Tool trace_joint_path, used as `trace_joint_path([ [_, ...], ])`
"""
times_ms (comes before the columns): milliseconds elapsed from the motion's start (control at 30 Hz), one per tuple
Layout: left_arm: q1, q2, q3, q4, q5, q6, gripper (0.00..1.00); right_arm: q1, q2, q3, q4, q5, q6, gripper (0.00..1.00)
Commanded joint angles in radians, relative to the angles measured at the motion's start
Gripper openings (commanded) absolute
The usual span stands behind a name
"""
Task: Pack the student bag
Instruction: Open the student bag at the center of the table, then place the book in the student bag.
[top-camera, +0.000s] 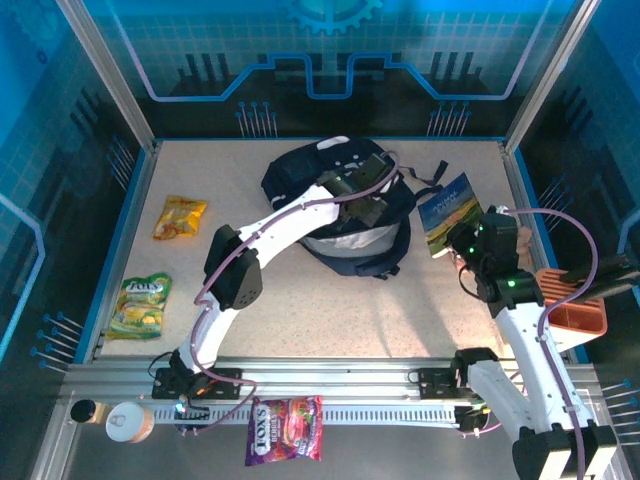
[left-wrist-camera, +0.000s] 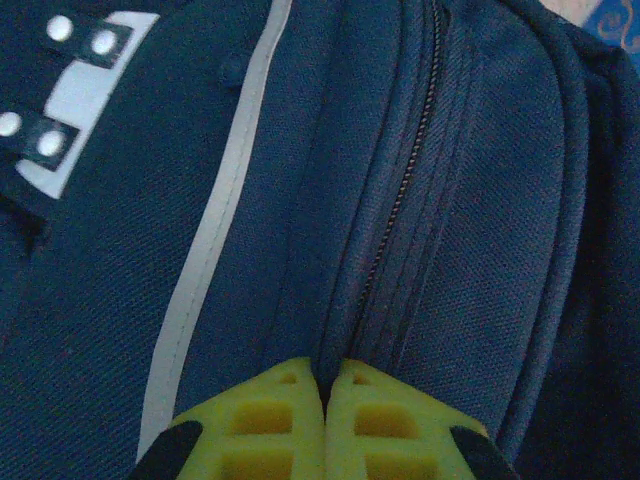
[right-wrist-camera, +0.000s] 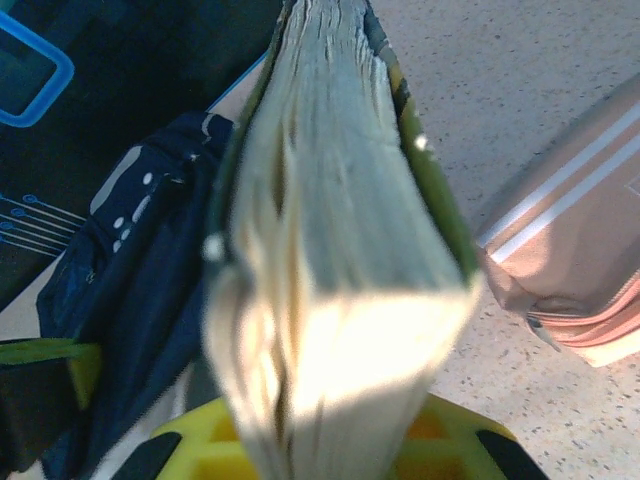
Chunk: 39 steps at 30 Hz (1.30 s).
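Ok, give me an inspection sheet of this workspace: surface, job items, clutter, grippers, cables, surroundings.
Surface: speckled beige tabletop, no spill seen.
Job's things: dark navy fabric student bag, zipper closed in the left wrist view; blue-green covered book, lifted beside the bag.
Clutter: orange snack packet; green sweets packet; purple sweets packet on the near rail; salmon-pink zip case.
Grippers: left gripper shut, at the bag's zipper seam; right gripper shut on the book.
Cables: purple cable along each arm, no snag seen.
Surroundings: blue-lit panel walls.
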Motion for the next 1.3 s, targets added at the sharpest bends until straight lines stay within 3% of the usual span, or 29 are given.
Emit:
trace_joint_path([
  [0,0.015,-0.105,-0.021,0.072,0.000,-0.073,0.00,-0.020,-0.021,0.010,0.003,0.023,0.006,0.00],
  [233,0.046,-0.219,-0.127,0.246,0.057,-0.121,0.00,-0.020,0.018,-0.005,0.060,-0.211,0.089,0.00],
  [400,0.048,-0.253,-0.154,0.304,0.057,-0.134,0.00,-0.017,0.066,-0.058,0.252,-0.421,0.212,0.00],
  [533,0.051,-0.288,-0.199,0.373,0.055,-0.145,0.00,0.011,0.130,-0.107,0.448,-0.495,0.325,0.00],
  [867,0.080,-0.325,-0.209,0.417,0.110,-0.197,0.00,0.166,0.417,-0.079,0.762,-0.401,0.413,0.00],
  [1033,0.103,-0.349,-0.228,0.432,0.152,-0.222,0.00,0.223,0.585,-0.034,0.820,-0.287,0.449,0.00],
  [1267,0.136,-0.370,-0.253,0.449,0.207,-0.259,0.00,0.276,0.821,0.083,0.913,-0.265,0.485,0.00],
])
